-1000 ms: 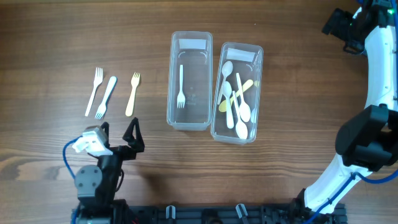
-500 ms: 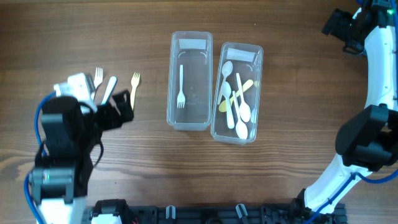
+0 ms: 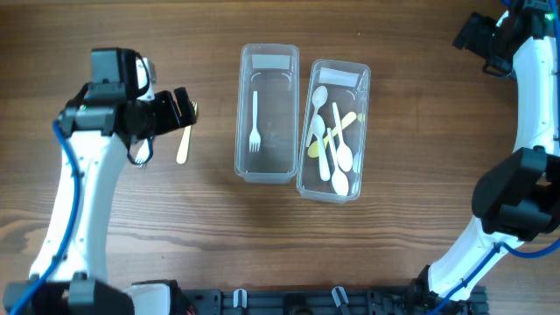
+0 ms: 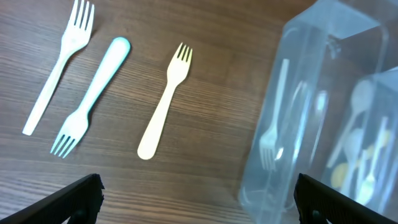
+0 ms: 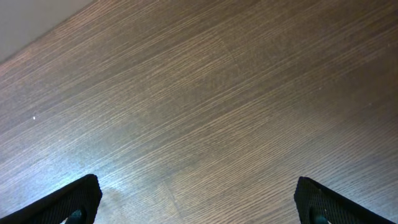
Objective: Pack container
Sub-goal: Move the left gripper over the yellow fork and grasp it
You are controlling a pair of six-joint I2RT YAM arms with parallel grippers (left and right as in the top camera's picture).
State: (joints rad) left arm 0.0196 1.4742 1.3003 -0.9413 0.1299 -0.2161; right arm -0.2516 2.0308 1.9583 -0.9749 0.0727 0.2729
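Three forks lie left of the containers: a white one (image 4: 59,65), a blue-handled one (image 4: 93,93) and a cream one (image 4: 165,99). In the overhead view the cream fork (image 3: 183,146) shows partly, and my left arm hides the white one. My left gripper (image 3: 182,109) is open and empty, hovering above these forks; it also shows in the left wrist view (image 4: 199,196). The left clear container (image 3: 243,114) holds one white fork (image 3: 255,122). The right clear container (image 3: 363,131) holds several spoons (image 3: 337,144). My right gripper (image 5: 199,199) is open over bare wood.
The two containers stand side by side mid-table, also visible at the right of the left wrist view (image 4: 311,112). My right arm (image 3: 529,114) runs along the right edge, with its gripper (image 3: 477,35) at the far right corner.
My left arm has swung from the front edge up and forward, and its gripper now hangs over the forks. The right arm, containers and cutlery have not moved.
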